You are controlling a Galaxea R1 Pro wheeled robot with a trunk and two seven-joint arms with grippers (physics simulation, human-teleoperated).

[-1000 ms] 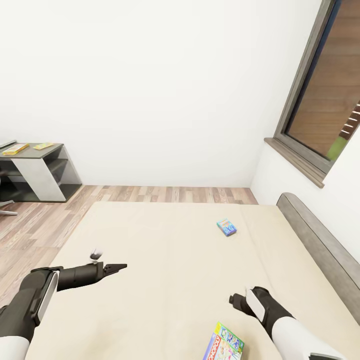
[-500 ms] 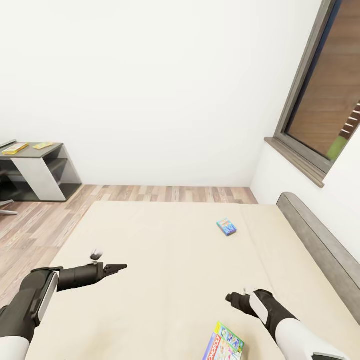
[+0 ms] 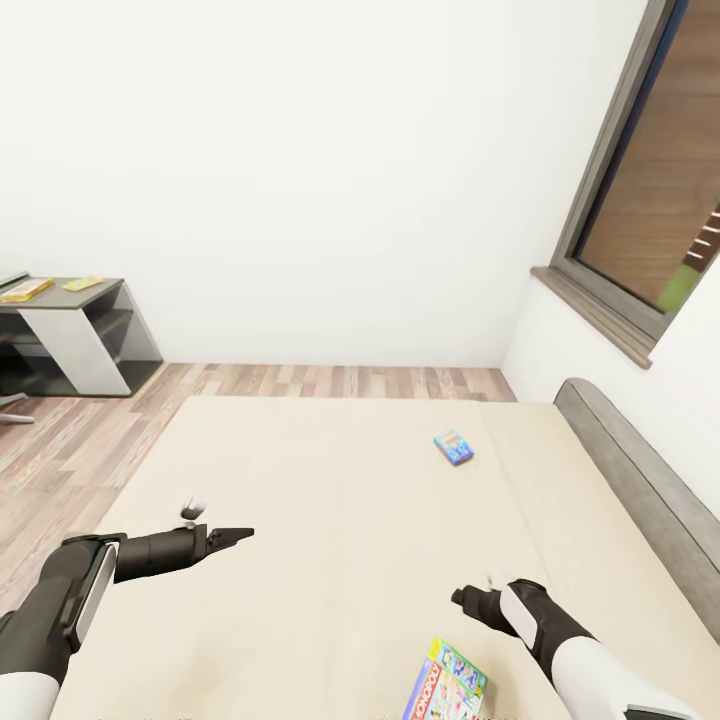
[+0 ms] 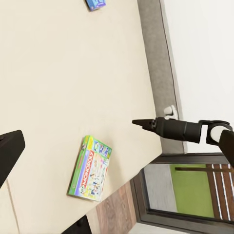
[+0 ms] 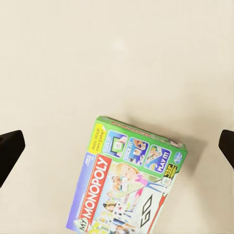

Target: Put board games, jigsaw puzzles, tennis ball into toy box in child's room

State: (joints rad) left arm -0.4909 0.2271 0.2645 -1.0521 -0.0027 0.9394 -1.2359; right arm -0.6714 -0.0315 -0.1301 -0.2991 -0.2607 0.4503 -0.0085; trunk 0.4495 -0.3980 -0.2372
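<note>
- Below my right claw, on the near part of the bed, lies the Monopoly board game, flat on the beige mattress, lid up, its far edge just near of the fingertips.
- Seen along my right claw, that Monopoly board game sits between my two fingertips, which stand wide apart at either side, touching nothing.
- My right claw is spread and empty, hovering over the mattress a little to the right of the box's far corner.
- My left claw reaches out over the left side of the bed, well apart from both games; whether it is spread or pressed together I cannot tell.
- Farther off, toward the far right of the mattress near the grey headboard, lies a small blue board game.
- At far left stands the dark end of the desk, with two flat yellowish boxes on top, too small to read.
</note>
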